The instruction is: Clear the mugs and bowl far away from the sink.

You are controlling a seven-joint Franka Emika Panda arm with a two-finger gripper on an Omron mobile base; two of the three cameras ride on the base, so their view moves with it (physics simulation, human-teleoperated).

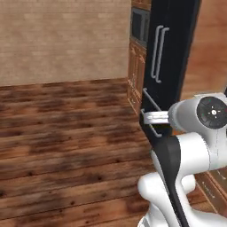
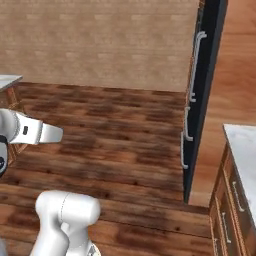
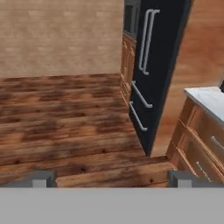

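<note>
Gripper (image 3: 112, 178): jaws stand fully apart, the two finger tips (image 3: 40, 178) wide at the bottom of the hand view, nothing between them. It hangs in open air above the floor (image 3: 65, 122), touching nothing.

Mugs, bowl, sink: cannot place any of them from these views.

Straight ahead of the hand and below it: wood-plank floor, dark brown with a reddish grain, boards running across the view. Beyond the floor, a tan brick-pattern wall (image 3: 57, 35) closes the room.

Ahead and to the right of the hand: a tall black fridge (image 3: 159, 65) with pale grey bar handles (image 3: 146, 41), two upright ones above and two slanted ones below. Past the fridge, wood cabinets (image 3: 127, 65) with a dark built-in oven (image 1: 140, 24) above them.

Nearer, at the right of the hand: a cabinet run with drawers (image 3: 201, 144) under a pale counter (image 3: 210, 98). An orange-brown panel (image 3: 197, 43) rises behind it.

From the left base view, the white arm (image 1: 190, 146) reaches toward the fridge.
</note>
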